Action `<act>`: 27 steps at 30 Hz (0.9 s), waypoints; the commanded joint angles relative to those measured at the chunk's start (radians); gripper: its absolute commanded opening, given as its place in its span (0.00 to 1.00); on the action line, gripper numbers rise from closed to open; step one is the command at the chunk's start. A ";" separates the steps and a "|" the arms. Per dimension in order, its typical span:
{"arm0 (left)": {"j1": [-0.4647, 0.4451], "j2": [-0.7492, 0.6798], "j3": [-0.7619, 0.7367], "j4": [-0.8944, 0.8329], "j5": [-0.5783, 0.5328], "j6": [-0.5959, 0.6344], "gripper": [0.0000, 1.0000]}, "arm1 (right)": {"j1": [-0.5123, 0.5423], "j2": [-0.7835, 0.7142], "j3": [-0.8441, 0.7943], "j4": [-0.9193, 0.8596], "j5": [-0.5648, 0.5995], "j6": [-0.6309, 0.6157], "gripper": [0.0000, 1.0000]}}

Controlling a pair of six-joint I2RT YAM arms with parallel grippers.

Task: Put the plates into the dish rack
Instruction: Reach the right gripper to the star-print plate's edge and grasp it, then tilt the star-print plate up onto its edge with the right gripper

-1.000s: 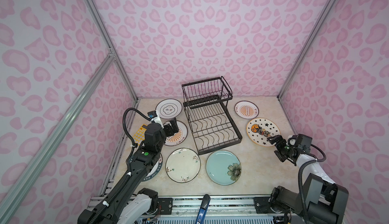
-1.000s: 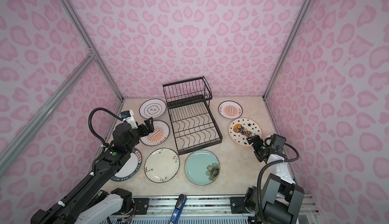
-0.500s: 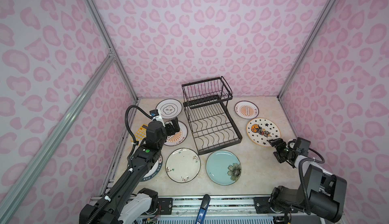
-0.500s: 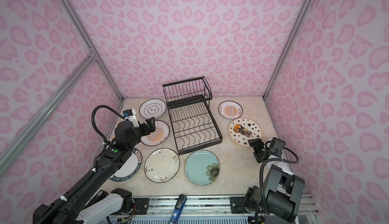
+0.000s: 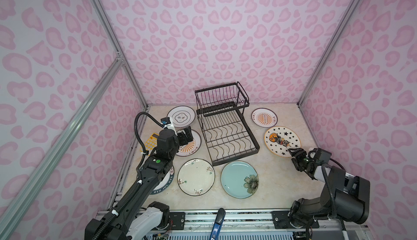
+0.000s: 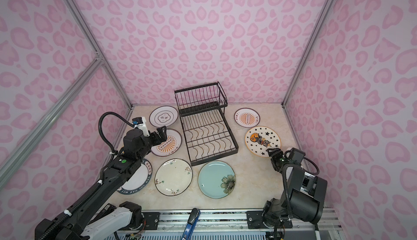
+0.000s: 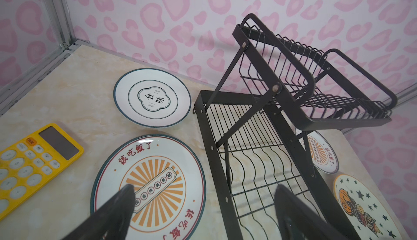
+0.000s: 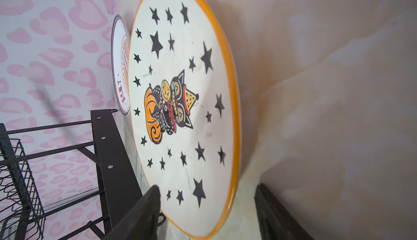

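Note:
The black wire dish rack point(image 5: 225, 128) stands mid-table with nothing in it. Several plates lie flat around it. My right gripper point(image 5: 293, 151) is low at the near rim of the starred yellow-rimmed plate point(image 5: 282, 140). In the right wrist view its jaws point(image 8: 207, 188) straddle that rim point(image 8: 232, 182), open, with gaps on both sides. My left gripper point(image 5: 186, 135) hovers open over an orange sunburst plate point(image 5: 191, 147). In the left wrist view it point(image 7: 204, 189) spans that plate's edge point(image 7: 153, 182) and the rack's side bar point(image 7: 216, 171).
Other plates: white black-ringed point(image 5: 181, 116), second orange sunburst point(image 5: 264, 117), cream floral point(image 5: 195, 176), pale blue with flower point(image 5: 239, 179), and a lettered dark-rimmed one point(image 5: 165, 183) partly under my left arm. A yellow calculator point(image 5: 150, 142) lies by the left wall. Walls enclose three sides.
My right gripper's jaws have narrowed around the starred plate's near rim and the right arm has folded lower. My left arm has shifted only slightly and stays open.

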State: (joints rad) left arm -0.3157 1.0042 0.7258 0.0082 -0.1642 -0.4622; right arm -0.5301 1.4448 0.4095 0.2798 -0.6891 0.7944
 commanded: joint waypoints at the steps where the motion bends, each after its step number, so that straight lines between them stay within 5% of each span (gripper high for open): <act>1: -0.002 0.004 0.017 0.006 -0.005 -0.009 0.98 | 0.001 0.038 -0.017 0.015 0.028 0.027 0.64; 27: -0.006 0.022 0.039 -0.006 -0.005 -0.006 0.98 | 0.000 0.227 -0.048 0.195 0.017 0.064 0.28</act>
State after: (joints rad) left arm -0.3222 1.0225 0.7441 -0.0055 -0.1650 -0.4686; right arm -0.5312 1.6505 0.3748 0.6205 -0.7284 0.8536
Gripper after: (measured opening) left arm 0.977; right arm 0.284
